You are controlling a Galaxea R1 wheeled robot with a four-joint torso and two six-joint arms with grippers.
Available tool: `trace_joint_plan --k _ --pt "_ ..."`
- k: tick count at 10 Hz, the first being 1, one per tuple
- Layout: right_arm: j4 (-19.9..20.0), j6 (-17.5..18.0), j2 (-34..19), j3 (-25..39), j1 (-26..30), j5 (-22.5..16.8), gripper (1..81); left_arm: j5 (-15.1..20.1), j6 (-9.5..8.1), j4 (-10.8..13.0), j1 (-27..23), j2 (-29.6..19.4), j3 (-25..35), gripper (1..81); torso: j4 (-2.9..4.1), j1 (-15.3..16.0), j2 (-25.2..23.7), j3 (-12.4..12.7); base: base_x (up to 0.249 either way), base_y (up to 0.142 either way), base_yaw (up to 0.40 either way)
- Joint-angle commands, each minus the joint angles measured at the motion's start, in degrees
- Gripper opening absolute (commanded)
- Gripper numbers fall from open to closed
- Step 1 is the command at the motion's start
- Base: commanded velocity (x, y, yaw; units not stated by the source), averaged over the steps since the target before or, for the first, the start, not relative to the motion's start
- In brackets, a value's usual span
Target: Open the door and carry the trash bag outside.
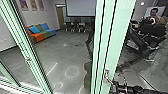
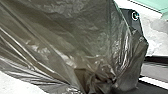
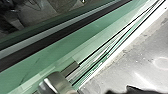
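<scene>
One shiny grey-brown plastic trash bag (image 2: 75,37) bunches in the left gripper, apparently; black right gripper (image 1: 116,87), closure undetermined, sits by silver metal door handle (image 1: 107,77); door-opening step, presumably, needing bag clearance.

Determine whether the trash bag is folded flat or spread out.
Spread out: in the left wrist view, the trash bag fans out from bunched, creased plastic.

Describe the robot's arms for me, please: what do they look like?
In the head view, the right arm is black, with rounded, jointed-looking segments; what may be a thin dark cable curves above it. At the left wrist, a dark plate carries a round fitting. I can't make out markings.
</scene>
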Motion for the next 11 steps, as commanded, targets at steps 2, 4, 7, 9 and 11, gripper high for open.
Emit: trace_joint_plan --k 2,4,7,9,11 --pt "1.76 4.68 -3.52 -3.98 -0.65 -4.17 81.1 4.24 0.02 -0.17 -2.07 -0.76 0.48 1.0 0.00 0.00 0.02 0.00 0.000 0.000 0.000" --pt "1.93 6.60 -3.87 -4.34 -0.30 -3.73 81.1 4.24 0.02 -0.17 -2.07 -0.85 0.47 1.0 0.00 0.00 0.02 -0.02 0.000 0.000 0.000" --pt "1.76 9.25 -3.87 -4.42 2.25 -3.29 81.1 4.24 0.02 -0.26 -2.07 -1.03 0.48 1.0 0.00 0.02 0.02 -0.05 0.000 0.000 0.000" --pt "1.58 9.25 -4.13 -4.42 3.13 -2.06 81.1 4.24 0.01 -0.26 -2.07 -1.20 0.64 1.0 0.00 0.02 0.02 -0.07 0.000 0.000 0.000" --pt "1.32 9.25 -5.09 -4.34 4.44 -1.80 81.1 4.24 -0.07 -0.26 -2.07 -1.20 0.74 1.0 0.00 0.02 0.02 -0.09 0.000 0.000 0.000"
